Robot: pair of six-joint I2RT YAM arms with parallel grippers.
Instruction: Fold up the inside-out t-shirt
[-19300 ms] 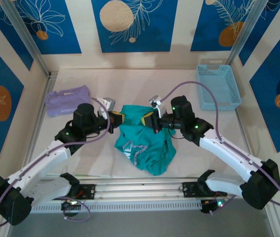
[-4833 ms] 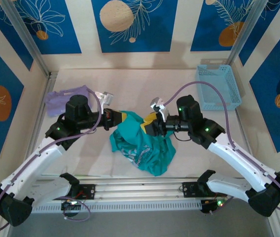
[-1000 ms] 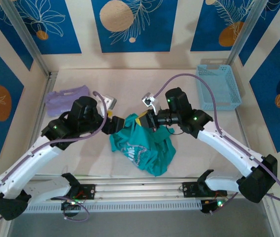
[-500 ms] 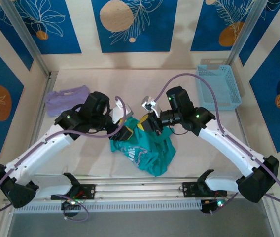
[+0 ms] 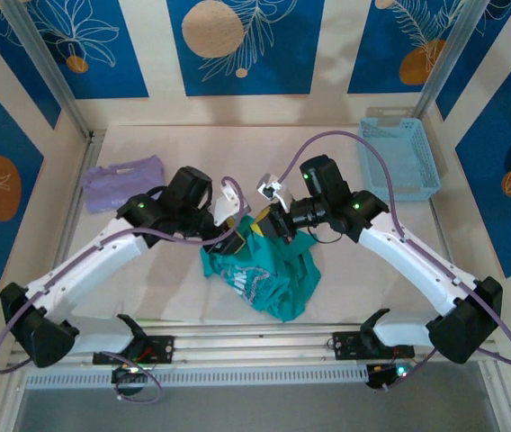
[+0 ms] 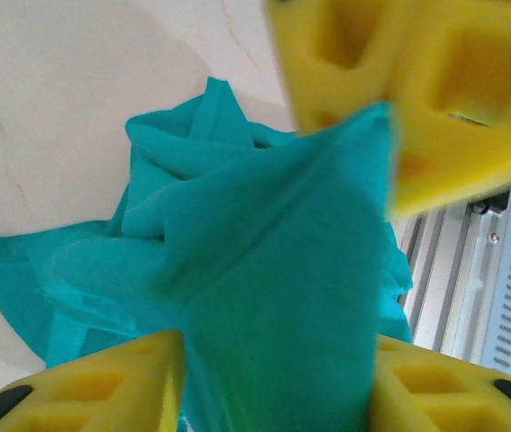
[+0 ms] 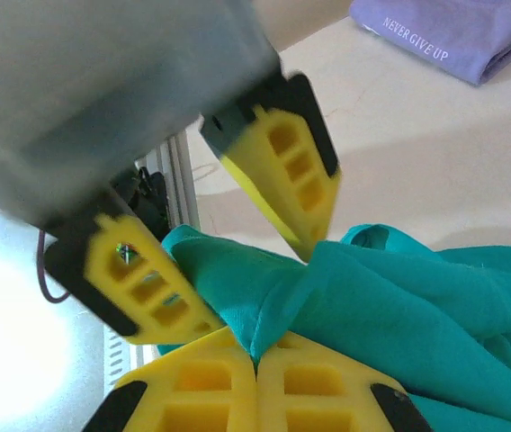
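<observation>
The right claw (image 7: 256, 347) has its two yellow fingers (image 7: 192, 396) pressed tight together, and they pinch a fold of the inside-out t-shirt (image 5: 269, 274). The left claw (image 6: 278, 360) is right next to it, almost tip to tip. Its fingers are wide apart, with a big bunch of the teal cloth sitting in the gap between them (one fingertip touches the cloth in the right wrist view). The part of the shirt at the claws is pulled up into a bumpy ridge. The rest of the shirt lies in a crumpled heap on the tabletop (image 5: 264, 153), just below both claws and toward the arm bases, with a pale print showing on it. A folded purple garment (image 5: 122, 182) lies well off to the left of the left claw. A light blue basket (image 5: 399, 160) sits well off to the right of the right claw.
</observation>
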